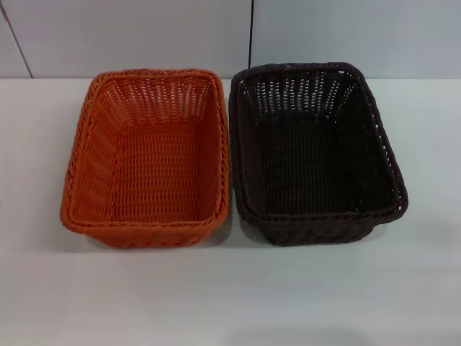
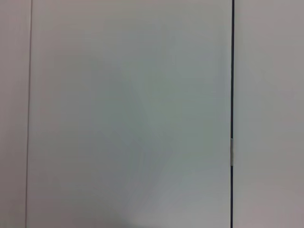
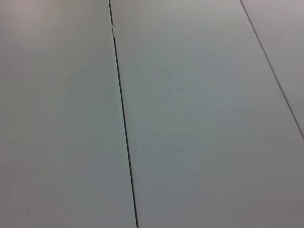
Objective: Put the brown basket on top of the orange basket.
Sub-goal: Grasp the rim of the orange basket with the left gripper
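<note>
Side by side: woven rectangular orange basket [image 1: 148, 160], brown basket [image 1: 315, 151].

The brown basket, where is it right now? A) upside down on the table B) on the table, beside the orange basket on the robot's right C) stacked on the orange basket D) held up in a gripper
B: the head view shows the brown basket standing upright on the table, side by side with the orange basket, with no gripper in sight.
</note>
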